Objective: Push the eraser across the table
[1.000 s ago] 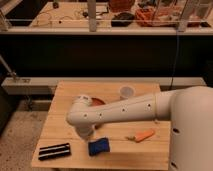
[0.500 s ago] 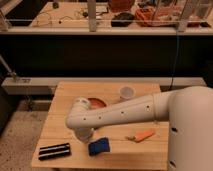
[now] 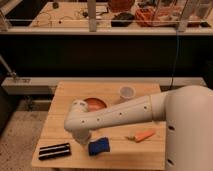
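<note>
In the last half second the arm (image 3: 107, 117) has sunk a little lower over the table (image 3: 65, 95). The gripper (image 3: 83, 138) now hangs close to the wood, between the eraser (image 3: 54, 150) and a blue block (image 3: 99, 146). Neither thing has moved, so I think the push is not yet begun. Whether the gripper is released or clenched I cannot tell. I take the eraser to be the long black bar with pale stripes, lying flat near the front left corner.
</note>
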### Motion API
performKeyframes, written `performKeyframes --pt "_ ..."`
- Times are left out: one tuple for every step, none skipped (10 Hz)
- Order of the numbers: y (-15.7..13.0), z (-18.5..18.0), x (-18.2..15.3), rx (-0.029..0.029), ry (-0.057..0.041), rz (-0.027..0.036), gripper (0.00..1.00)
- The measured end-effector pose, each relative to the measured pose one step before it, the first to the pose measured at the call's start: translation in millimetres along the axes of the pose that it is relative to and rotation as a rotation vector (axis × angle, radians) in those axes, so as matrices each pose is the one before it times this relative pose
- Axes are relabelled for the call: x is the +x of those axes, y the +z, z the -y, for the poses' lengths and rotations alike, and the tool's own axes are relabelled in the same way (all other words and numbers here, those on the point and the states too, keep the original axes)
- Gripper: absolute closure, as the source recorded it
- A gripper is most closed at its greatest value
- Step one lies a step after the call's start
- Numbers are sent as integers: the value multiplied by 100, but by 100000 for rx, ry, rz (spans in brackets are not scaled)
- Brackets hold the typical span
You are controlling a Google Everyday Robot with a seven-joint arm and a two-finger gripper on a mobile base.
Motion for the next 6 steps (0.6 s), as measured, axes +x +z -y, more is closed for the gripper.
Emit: performKeyframes --pt "168 26 -149 32 -405 225 96" --pt "170 185 -341 323 -884 192 96" --pt "171 248 -272 163 -633 -286 96" --pt "138 261 -253 111 -720 -215 96" --pt "126 188 -257 242 -573 199 96" --pt "263 -35 -216 47 -453 176 96"
